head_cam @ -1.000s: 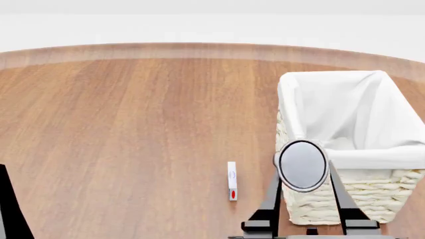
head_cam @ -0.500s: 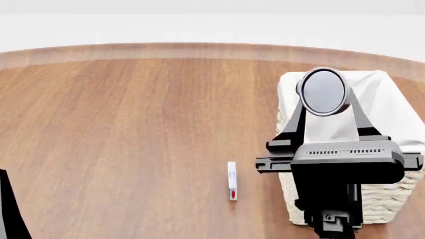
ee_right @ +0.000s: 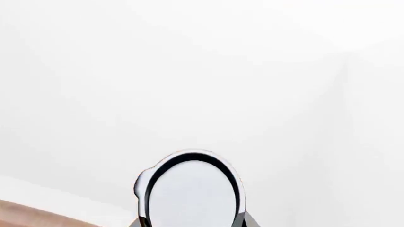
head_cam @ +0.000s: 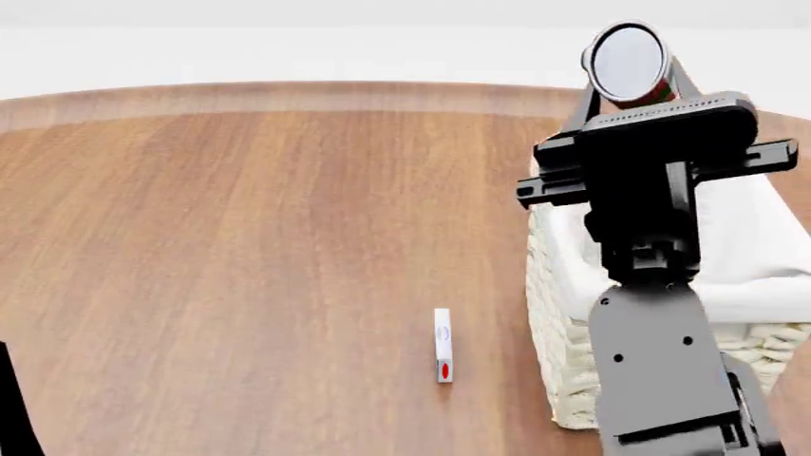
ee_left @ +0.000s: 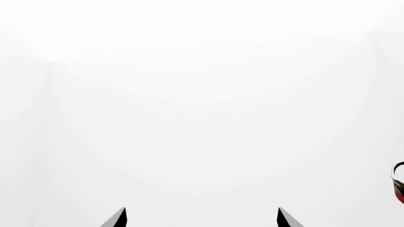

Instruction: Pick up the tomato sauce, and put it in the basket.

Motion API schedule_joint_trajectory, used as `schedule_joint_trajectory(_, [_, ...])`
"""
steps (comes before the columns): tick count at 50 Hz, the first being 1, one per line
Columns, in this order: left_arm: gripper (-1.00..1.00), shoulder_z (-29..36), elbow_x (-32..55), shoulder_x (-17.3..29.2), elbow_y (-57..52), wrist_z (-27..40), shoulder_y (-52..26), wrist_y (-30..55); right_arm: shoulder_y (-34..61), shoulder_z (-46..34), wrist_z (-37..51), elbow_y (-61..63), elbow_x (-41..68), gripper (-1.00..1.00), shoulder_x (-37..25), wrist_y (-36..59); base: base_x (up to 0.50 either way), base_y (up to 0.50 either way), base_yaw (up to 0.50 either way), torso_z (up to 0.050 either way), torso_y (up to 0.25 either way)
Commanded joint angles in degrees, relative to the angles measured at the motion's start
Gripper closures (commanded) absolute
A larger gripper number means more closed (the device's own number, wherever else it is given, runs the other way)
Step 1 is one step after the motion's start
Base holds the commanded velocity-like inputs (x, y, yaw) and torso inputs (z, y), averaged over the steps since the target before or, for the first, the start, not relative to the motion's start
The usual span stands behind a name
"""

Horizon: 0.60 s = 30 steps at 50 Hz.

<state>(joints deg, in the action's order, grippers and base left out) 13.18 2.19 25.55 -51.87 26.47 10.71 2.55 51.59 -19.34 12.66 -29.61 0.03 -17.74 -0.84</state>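
My right gripper (head_cam: 630, 76) is shut on the tomato sauce (head_cam: 629, 63), a small can whose grey lid with a dark rim faces the head camera, with a bit of red and green label at its side. It is held high, over the far part of the basket (head_cam: 557, 285), a cream wicker basket with white cloth lining at the right. In the right wrist view the can's lid (ee_right: 192, 196) fills the space between the fingertips. The can's edge also shows in the left wrist view (ee_left: 399, 184). My left gripper (ee_left: 200, 218) is open and empty, facing a white wall.
A small white stick-shaped object with a red end (head_cam: 443, 345) lies on the brown wooden table (head_cam: 254, 237), left of the basket. A dark part of my left arm (head_cam: 10, 408) shows at the lower left edge.
My right arm has risen with the can, from in front of the basket's near wall to high above the basket's far part. The left arm has dropped slightly out of view.
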Motion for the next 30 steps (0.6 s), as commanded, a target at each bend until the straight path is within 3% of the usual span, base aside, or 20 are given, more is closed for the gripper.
schedule_joint_trajectory(1, [-1.00, 0.9, -1.6, 0.5, -1.5, 0.2, 1.8, -0.3, 20.4, -0.6, -3.7, -38.7, -0.6, 1.00, 5.5, -15.6, 0.00, 0.00, 0.00, 0.000, 0.000])
schedule_joint_trajectory(3, [-1.00, 1.2, -1.7, 0.6, -1.3, 0.1, 1.9, -0.7, 24.1, -0.3, -4.8, -45.3, -0.1, 1.00, 6.4, -17.1, 0.00, 0.00, 0.00, 0.000, 0.000])
schedule_joint_trajectory(18, [-1.00, 0.2, -2.1, 1.4, -1.8, 0.9, 4.0, -2.3, 29.4, 2.5, -6.1, -45.4, 0.7, 1.00, 6.9, -5.0, 0.00, 0.00, 0.00, 0.000, 0.001])
schedule_joint_trajectory(30, [-1.00, 1.5, -3.1, 1.2, -3.2, 0.8, 4.2, -1.1, 30.7, 5.1, -13.9, -45.4, 0.5, 1.00, 6.6, 13.7, 0.00, 0.00, 0.00, 0.000, 0.000])
